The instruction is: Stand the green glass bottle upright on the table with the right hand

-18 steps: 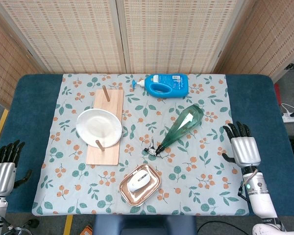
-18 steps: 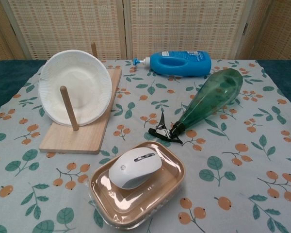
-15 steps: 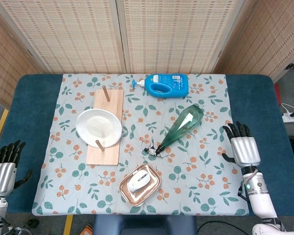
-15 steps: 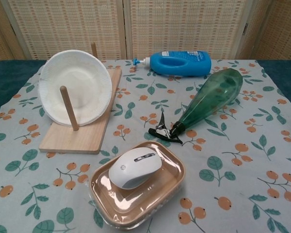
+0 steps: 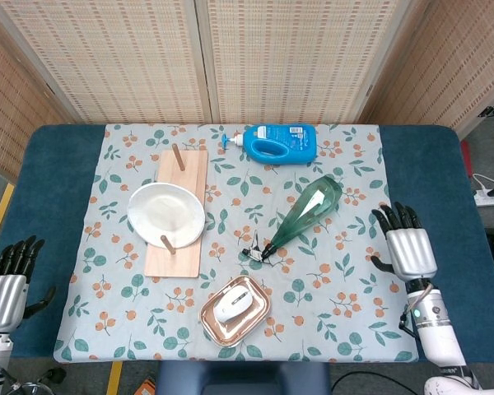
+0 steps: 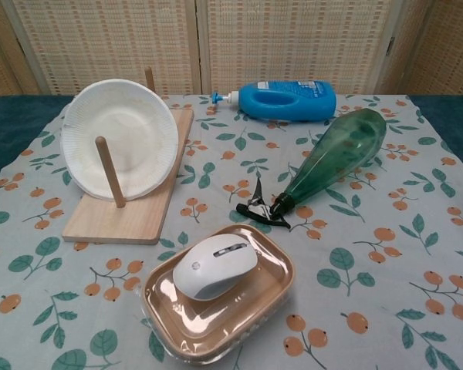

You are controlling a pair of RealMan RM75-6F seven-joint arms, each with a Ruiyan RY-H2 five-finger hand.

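Lying green glass bottle (image 5: 305, 213), untouched

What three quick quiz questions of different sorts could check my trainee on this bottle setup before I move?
1. True or false: the green glass bottle stands upright.
2. Which object lies beyond the bottle, nearest the screen? A) blue detergent bottle B) white mouse C) paper plate
3. What does the right hand hold?

Key: 1. False: it lies on its side, neck towards the robot. 2. A. 3. Nothing; its fingers are apart, clear of the bottle.
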